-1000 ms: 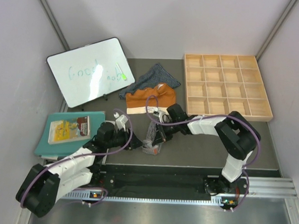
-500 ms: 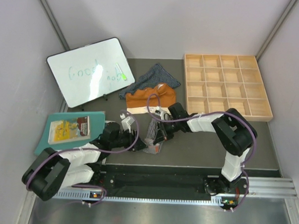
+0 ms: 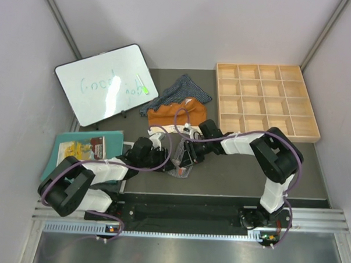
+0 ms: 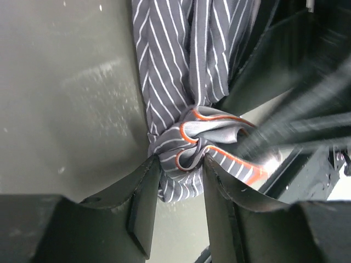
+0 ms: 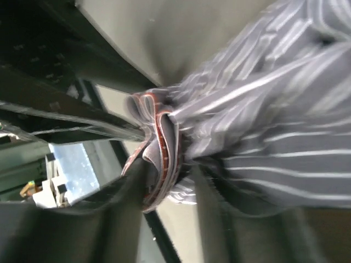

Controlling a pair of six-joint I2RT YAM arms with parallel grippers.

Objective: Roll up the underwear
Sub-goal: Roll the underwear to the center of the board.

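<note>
The grey pinstriped underwear lies bunched near the front middle of the table, its orange-edged waistband twisted into a knot. My left gripper comes in from the left, and in its wrist view the left gripper pinches the bundle's end, both fingertips pressing the cloth. My right gripper meets the same bundle from the right; in the right wrist view it stands open, blurred, with grey cloth lying between its fingers. The rust-orange pair and the navy striped pair lie further back.
A whiteboard leans at the back left. A wooden compartment tray sits at the back right. A teal mat with a packet on it lies at the left front. The black base rail runs along the near edge.
My left arm has come down at the grey bundle and its jaws have narrowed onto the cloth. The right gripper, shut before, has opened.
</note>
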